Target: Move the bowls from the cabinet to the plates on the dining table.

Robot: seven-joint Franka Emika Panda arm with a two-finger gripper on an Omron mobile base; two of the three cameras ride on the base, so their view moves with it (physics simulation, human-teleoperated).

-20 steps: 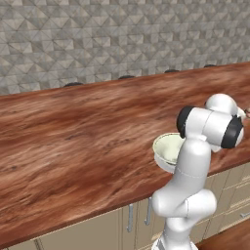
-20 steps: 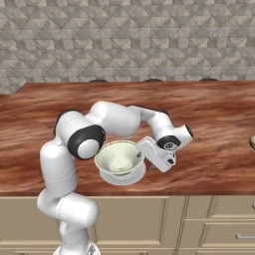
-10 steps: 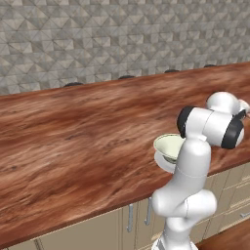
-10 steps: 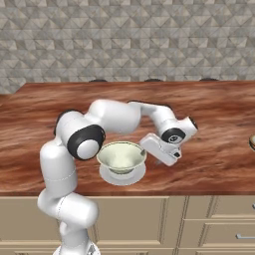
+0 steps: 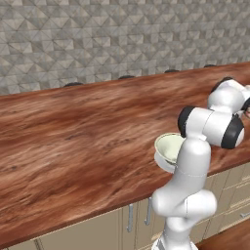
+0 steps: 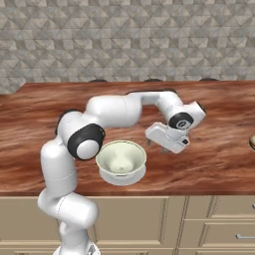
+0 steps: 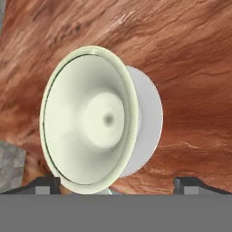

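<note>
Right base view, one pale green-white bowl (image 6: 121, 162) on one plate (image 6: 122, 177), dining table (image 6: 219, 159), gripper (image 6: 167, 138) spread wide beside it

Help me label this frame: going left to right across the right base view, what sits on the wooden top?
Pale green-white bowl sitting on a plate → open end effector, beside the bowl and holding nothing → a small object cut off at the right edge, too little visible to name.
</note>
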